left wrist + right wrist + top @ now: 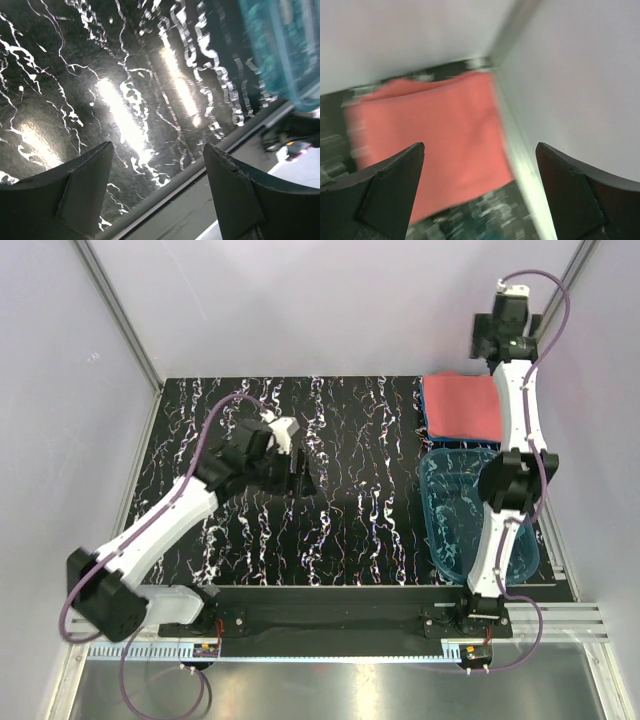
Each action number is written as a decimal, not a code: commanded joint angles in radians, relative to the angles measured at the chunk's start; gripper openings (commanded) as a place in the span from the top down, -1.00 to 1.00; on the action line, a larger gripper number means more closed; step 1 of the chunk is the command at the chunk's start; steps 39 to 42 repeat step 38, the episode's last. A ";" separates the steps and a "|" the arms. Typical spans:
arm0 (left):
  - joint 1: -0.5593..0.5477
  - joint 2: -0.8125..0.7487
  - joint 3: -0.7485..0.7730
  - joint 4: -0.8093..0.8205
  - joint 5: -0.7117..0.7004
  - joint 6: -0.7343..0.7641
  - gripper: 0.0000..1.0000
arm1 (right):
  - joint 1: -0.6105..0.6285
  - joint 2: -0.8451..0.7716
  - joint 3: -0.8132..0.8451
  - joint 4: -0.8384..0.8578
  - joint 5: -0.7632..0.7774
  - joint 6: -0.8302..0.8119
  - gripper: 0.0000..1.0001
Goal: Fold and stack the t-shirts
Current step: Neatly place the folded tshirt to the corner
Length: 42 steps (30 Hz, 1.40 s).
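Top external: folded coral-red cloth t-shirt (460, 406) lies flat as a square at the far right corner of the black white-veined counter (350, 540). Clear blue plastic tub (470, 525) sits just nearer than it, at the right edge. Left arm (170, 525) reaches over the counter's left-centre, well apart from the shirt. Right arm (520, 430) stretches across the tub and shirt, its wrist raised beyond the shirt's far edge.

Left wrist: left fingers (85, 190) are spread apart, grasping nothing, with bare counter below. A corner of the tub shows at upper right.

Right wrist: right fingers (390, 190) are spread wide and released, holding nothing. The blurred shirt lies below, mostly toward the left finger, beside the pale enclosure wall (580, 85).
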 commanded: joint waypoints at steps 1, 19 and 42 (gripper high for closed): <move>0.012 -0.140 -0.032 0.021 -0.007 -0.065 -0.58 | 0.194 -0.239 -0.085 -0.166 -0.146 0.194 -0.99; 0.019 -1.119 -0.619 0.080 -0.082 -0.548 -0.92 | 0.697 -1.279 -1.695 0.566 -0.607 1.055 -0.99; 0.019 -1.461 -1.050 0.423 0.324 -0.869 -0.98 | 0.720 -2.195 -2.165 0.006 -0.519 1.324 -0.99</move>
